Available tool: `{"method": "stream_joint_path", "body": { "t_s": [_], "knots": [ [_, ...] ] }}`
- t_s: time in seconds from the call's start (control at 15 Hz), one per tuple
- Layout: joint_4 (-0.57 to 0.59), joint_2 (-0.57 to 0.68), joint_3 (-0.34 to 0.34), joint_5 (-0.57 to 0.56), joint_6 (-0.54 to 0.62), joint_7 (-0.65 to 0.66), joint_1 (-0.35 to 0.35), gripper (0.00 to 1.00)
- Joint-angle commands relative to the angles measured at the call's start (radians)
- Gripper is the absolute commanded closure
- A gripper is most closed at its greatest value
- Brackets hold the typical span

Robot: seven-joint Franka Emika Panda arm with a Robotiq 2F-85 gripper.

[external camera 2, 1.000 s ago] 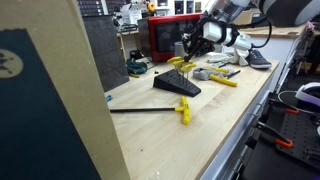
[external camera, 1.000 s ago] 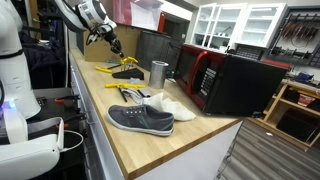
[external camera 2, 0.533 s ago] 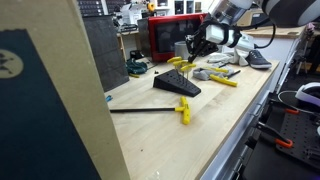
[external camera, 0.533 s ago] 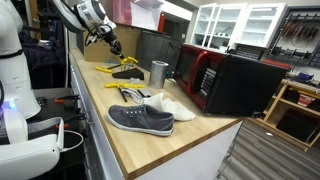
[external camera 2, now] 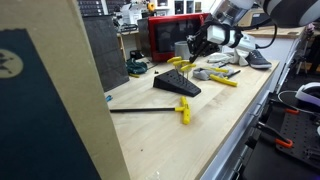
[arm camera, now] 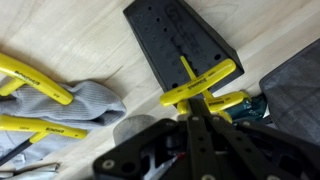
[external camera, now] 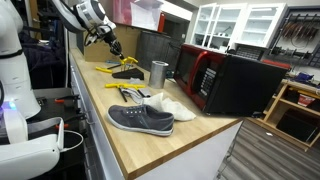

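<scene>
Gripper: the gripper [external camera: 113,44] hangs over the far left end of the wooden bench [external camera: 205,135]. Its two fingers are pressed together, and I can't make out anything pinched between them.
Key: a yellow T-handle key [arm camera: 200,83] stands upright in the black stand [arm camera: 185,38]. In the wrist view it sits right at the fingertips; I cannot tell whether they touch it or hang just clear.
Stand: it is a low black wedge, seen in an exterior view [external camera 2: 176,86], with a second yellow handle [arm camera: 226,100] just beside the first.
Tools: loose yellow-handled tools [arm camera: 38,82] and a grey cloth [arm camera: 97,100] lie left of the stand in the wrist view. Bare wood lies between the stand and the bench's front edge.
Right of the stand: a steel cup [external camera: 159,72] stands just beside it, with the red-and-black microwave [external camera: 225,82] further right. Together they wall in that side.
Nearer along the bench: a grey shoe [external camera: 140,119] lies close to the front edge, and a white cloth [external camera: 168,105] is tucked behind it, well apart from the gripper.
Beyond the stand: in an exterior view a long key [external camera 2: 150,108] lies flat on the wood, apart from the stand, with its yellow grip toward the bench edge.
Open room: there is free air above the stand. Bare wood stretches out past the long key, and there is more at the near right corner past the shoe.
</scene>
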Motion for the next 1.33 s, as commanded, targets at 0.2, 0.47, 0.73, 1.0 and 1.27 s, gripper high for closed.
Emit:
{"method": "stream_joint_path", "body": {
  "t_s": [0.2, 0.47, 0.73, 1.0, 1.27],
  "knots": [
    [-0.010, -0.038, 0.016, -0.043, -0.018, 0.028, -0.042, 1.00],
    [-0.002, -0.029, 0.022, -0.074, -0.010, 0.030, -0.065, 1.00],
    [0.005, -0.021, 0.031, -0.098, -0.007, 0.038, -0.071, 1.00],
    [-0.010, -0.071, 0.054, -0.092, -0.030, 0.036, -0.055, 1.00],
    [-0.011, -0.095, 0.080, -0.086, -0.027, 0.034, -0.058, 1.00]
  ]
}}
